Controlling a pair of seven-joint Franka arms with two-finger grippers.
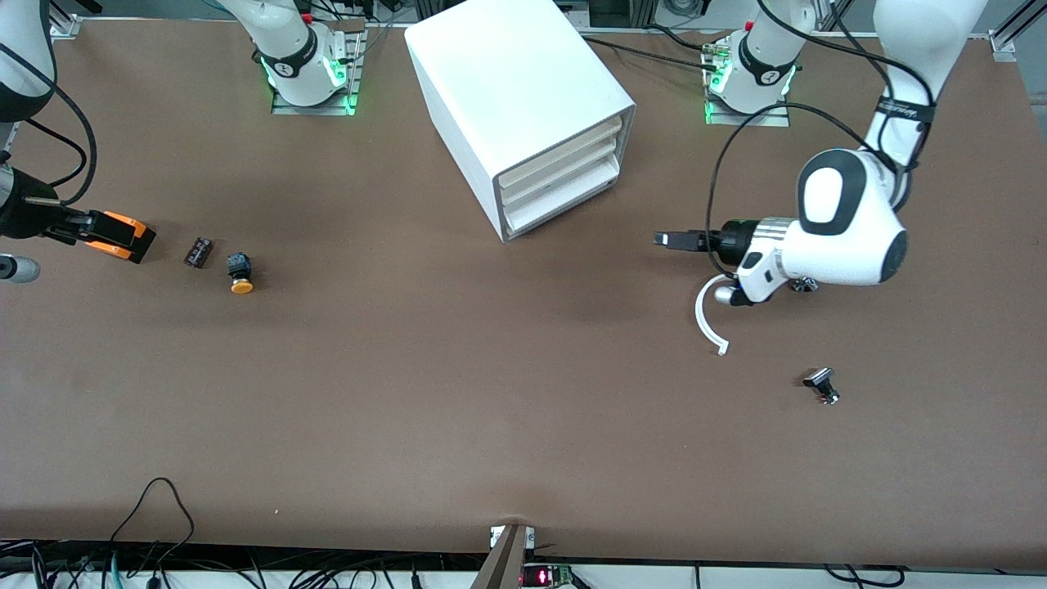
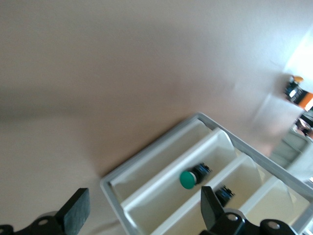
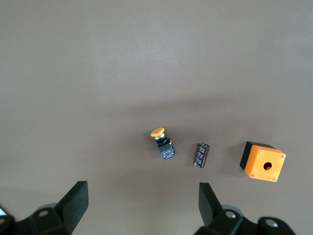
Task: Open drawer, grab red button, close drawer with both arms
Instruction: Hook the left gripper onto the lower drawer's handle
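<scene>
The left hand is held at a slant with fingers spread wide; the right hand is likewise held open, empty.

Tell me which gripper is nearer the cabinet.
Left. The left gripper hangs open just off the cabinet drawer fronts; the right gripper is at the left edge of the front view, above the orange box.

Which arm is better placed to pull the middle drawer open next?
Probably the left. The left gripper is open and points at the cabinet's drawer fronts. The right gripper, also open, is over the table's right-arm end above the orange-yellow button.
</scene>
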